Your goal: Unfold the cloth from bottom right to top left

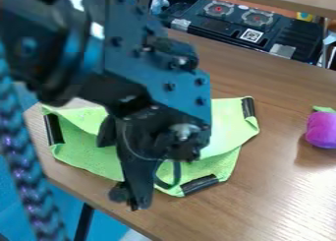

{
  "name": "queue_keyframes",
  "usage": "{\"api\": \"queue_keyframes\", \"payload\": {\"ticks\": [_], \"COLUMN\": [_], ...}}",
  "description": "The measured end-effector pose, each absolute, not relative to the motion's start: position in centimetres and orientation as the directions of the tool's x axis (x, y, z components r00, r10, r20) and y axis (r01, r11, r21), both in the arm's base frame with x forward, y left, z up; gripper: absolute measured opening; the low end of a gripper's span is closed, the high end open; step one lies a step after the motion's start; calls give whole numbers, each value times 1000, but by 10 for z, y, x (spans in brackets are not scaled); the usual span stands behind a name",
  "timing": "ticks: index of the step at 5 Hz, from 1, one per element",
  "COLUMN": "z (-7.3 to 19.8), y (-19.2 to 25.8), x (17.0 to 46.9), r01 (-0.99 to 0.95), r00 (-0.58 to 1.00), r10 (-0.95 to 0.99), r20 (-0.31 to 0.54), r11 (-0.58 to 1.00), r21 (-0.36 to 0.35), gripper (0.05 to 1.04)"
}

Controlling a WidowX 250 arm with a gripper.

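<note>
Cloth (231,118) on table (282,186), left of centre, long axis roughly left-right, its near black patch (199,185) right of gripper (133,199), can't tell if jaws are spread or closed.

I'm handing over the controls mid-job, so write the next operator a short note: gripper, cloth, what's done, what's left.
Gripper: the gripper hangs at the cloth's lower edge, left of the bottom black strip; it doesn't have hold of the cloth.
Cloth: the green cloth lies on the table, partly behind the arm, with a paler layer folded over at right.
Done: not fully unfolded, by the look of it.
Left: probably open the remaining fold toward top left.
</note>
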State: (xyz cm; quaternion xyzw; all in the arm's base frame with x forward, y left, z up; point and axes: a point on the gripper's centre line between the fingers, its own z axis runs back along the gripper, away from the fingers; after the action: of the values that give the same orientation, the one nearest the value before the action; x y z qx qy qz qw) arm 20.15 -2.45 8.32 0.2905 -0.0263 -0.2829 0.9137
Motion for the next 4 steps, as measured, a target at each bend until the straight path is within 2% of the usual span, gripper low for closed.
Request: {"api": "queue_keyframes", "payload": {"ticks": [1, 2, 3, 4], "z": [75, 66, 75, 81], "y": [-28, -21, -20, -17], "x": [212, 216, 226, 236], "r01": [484, 294, 42, -76], "r00": [852, 947, 981, 972], "r10": [-513, -320, -70, 66], "r20": [-104, 15, 181, 226], "r11": [699, 886, 988, 996], "r21": [526, 359, 151, 39], "gripper": [1001, 1001, 1001, 1001]}}
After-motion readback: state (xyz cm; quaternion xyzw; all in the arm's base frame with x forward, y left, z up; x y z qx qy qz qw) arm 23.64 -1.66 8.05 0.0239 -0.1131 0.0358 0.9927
